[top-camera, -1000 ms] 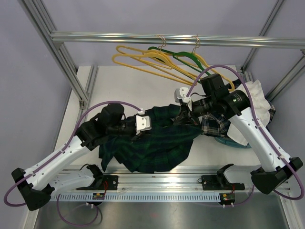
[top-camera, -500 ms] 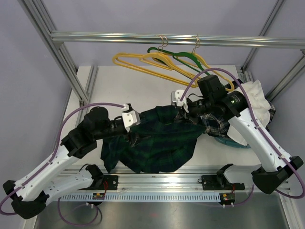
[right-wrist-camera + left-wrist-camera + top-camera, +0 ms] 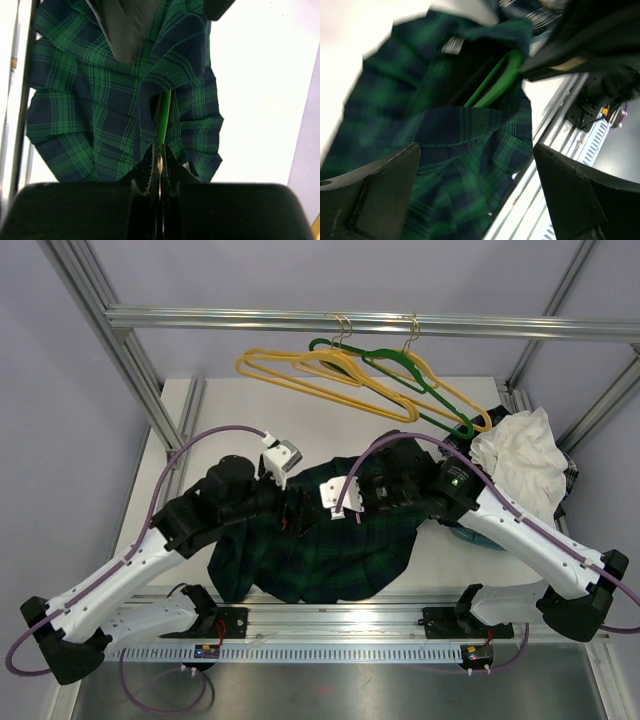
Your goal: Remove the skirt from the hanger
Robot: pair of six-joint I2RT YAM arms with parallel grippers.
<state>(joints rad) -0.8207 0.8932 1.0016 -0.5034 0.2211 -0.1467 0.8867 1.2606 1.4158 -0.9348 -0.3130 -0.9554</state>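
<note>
A dark green and navy plaid skirt (image 3: 330, 550) lies crumpled on the white counter (image 3: 260, 410) between the two arms, spreading toward the near rail. The right gripper (image 3: 159, 162) is pinched tight on a thin green hanger (image 3: 163, 117) whose bar runs straight out from between its serrated fingertips and disappears under a fold of the plaid cloth; the skirt bunches on both sides of that bar. In the left wrist view the same green hanger (image 3: 495, 80) shows as a bright curved strip inside the dark opening of the skirt's waist, beside a small white label (image 3: 452, 46). The left gripper (image 3: 475, 190) stands wide apart over the fabric, its two dark fingers (image 3: 375, 195) framing the cloth and gripping nothing. From above, both wrists meet over the upper edge of the skirt. Behind them, yellow hangers (image 3: 300, 370) and another green hanger (image 3: 400, 375) dangle from the aluminium crossbar (image 3: 250, 318), and a white garment (image 3: 520, 455) lies heaped at the right edge.
</note>
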